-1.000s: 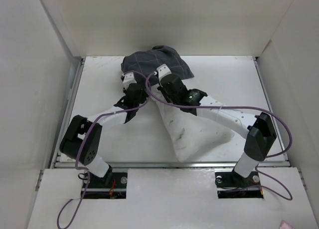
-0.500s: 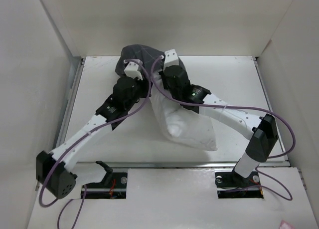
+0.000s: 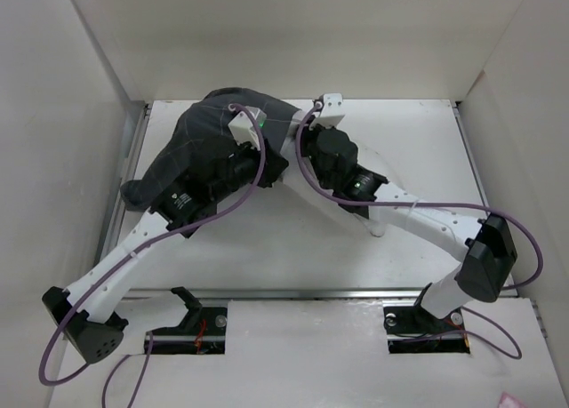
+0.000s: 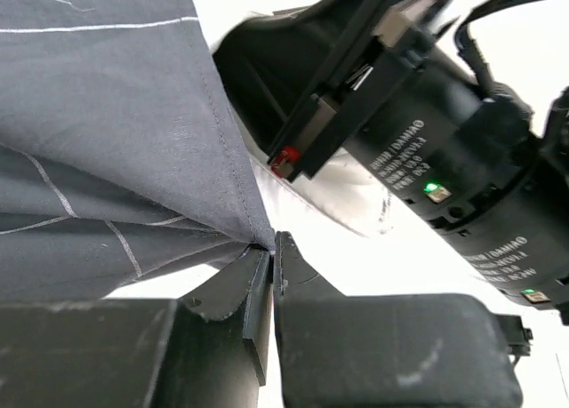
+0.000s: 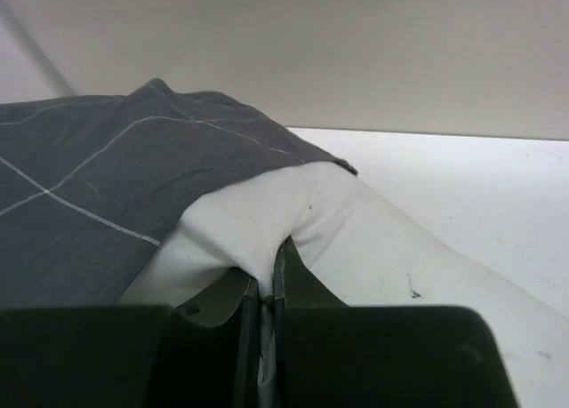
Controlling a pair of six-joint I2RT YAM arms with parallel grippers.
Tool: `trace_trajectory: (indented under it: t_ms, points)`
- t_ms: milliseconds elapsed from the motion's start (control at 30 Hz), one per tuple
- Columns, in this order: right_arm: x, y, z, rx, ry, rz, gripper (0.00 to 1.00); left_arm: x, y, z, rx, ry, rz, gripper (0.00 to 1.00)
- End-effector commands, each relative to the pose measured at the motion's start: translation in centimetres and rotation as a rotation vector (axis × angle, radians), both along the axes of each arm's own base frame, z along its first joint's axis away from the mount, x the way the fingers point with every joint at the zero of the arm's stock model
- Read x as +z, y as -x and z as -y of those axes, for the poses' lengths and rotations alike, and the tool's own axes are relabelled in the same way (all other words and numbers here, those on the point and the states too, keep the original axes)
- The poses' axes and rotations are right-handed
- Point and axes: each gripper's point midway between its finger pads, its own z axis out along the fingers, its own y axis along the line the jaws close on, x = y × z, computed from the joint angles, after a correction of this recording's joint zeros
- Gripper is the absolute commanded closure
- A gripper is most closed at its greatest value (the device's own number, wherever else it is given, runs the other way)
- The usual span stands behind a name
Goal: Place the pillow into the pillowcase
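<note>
pillowcase (image 3: 200, 155): dark charcoal with thin light grid lines, floppy and wrinkled. It's heaped at the far-left of the desk (image 3: 418, 132), with one tail trailing toward the desk's left edge. My left jaws pinch its hem. pillow (image 5: 293, 212): off-white, soft, a few dark specks. Its far end sits under the pillowcase mouth and the bare part lies toward desk centre. My right jaws pinch a fold of it.

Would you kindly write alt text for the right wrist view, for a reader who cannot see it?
The right hand pinches a fold of the soft off-white stuffed pillow, partly covered by the charcoal-grey grid-patterned fabric pillowcase.
</note>
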Motion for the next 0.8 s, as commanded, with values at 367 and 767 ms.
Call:
trace_trajectory:
  t_ms: [367,767]
  points:
    - [9.0,0.2,4.6,-0.211,-0.317,0.183,1.00,11.1,2.9,6.9,-0.399,0.217,0.177,1.00]
    - [5.8,-2.3,5.0,-0.411,-0.318,0.125,1.00,12.9,9.0,9.1,-0.743,0.314,0.113,1.00]
